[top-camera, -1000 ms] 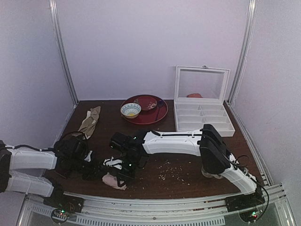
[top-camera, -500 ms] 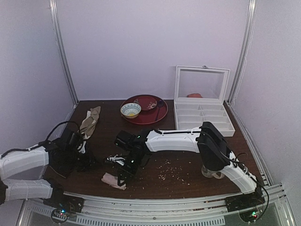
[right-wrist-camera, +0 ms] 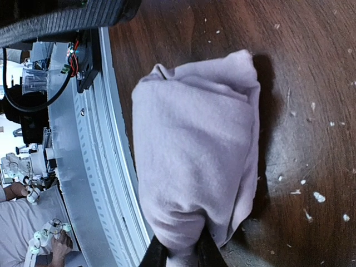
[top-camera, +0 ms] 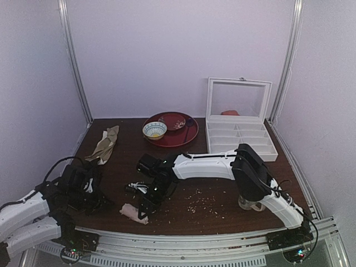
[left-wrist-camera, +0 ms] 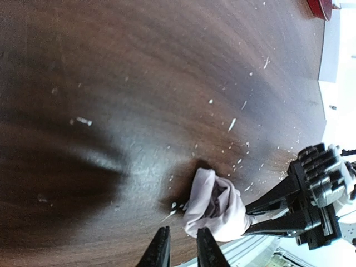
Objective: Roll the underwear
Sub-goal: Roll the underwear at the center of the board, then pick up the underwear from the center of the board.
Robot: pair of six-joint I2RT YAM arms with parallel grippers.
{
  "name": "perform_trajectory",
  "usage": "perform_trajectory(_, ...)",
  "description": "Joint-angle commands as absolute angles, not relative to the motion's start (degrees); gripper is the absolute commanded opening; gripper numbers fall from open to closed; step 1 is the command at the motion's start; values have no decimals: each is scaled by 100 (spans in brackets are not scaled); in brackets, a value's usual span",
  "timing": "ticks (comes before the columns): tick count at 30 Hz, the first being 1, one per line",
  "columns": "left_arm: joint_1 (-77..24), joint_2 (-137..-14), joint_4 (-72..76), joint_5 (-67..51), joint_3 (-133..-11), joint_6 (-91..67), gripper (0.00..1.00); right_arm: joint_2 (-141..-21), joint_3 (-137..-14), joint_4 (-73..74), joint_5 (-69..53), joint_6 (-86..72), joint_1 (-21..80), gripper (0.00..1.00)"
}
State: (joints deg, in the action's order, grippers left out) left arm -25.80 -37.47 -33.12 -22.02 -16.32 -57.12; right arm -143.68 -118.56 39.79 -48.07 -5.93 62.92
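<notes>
Evidently the underwear [top-camera: 134,212] is already bunched into a tight pink bundle, lying toward 7 o'clock on the table [top-camera: 222,178], just beside its near edge. The right gripper [right-wrist-camera: 177,251] reaches in from the bundle's 1 o'clock with its jaws nipped together on one end of the fabric, likely to stop the roll springing loose. The left gripper [left-wrist-camera: 182,251] sits at the bundle's 9 o'clock, apart from it, jaws parted only narrowly with nothing between them — standing clear, I judge, so the roll is not disturbed.
</notes>
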Motion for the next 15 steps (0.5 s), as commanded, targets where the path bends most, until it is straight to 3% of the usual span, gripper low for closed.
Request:
perform_trajectory(1, -2599, -3202, -3252, -2469, -1330, -6332, 28, -14769, -11381, 3927, -4010, -1084, 6311, 0)
perform_trajectory(3, -2678, -2930, -3245, -2465, -1230, -6585, 35, -14722, -11300, 3806, -3959, -1163, 6324, 0)
perform_trajectory(8, -3068, -2738, -3239, -2213, -1149, -7028, 42, -14625, -11168, 3601, -3772, -1334, 6368, 0)
perform_trajectory(15, -3394, -2742, -3156, -2066, -1154, -7296, 44, -14539, -10962, 3130, -3662, -1746, 6410, 0)
